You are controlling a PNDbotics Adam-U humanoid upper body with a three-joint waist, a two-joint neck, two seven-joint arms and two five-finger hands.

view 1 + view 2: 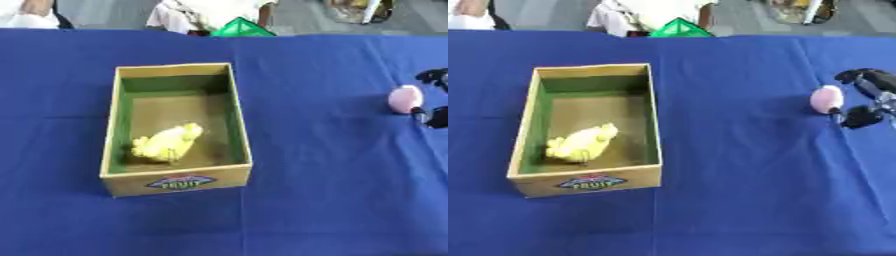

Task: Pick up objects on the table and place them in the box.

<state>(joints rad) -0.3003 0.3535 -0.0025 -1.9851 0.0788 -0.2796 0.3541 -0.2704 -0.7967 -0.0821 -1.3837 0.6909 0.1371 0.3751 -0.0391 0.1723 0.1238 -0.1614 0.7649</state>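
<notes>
A yellow object already lies in the box. The right hand, fingers spread beside a pink object well right of the box, appears mid-pickup; delivery remains.

What I count on my blue table

One cardboard box, one yellow lumpy thing inside it, one pink rounded thing out on the cloth, and one of my hands, the right.

Matt cardboard box on smooth blue cloth.
</notes>
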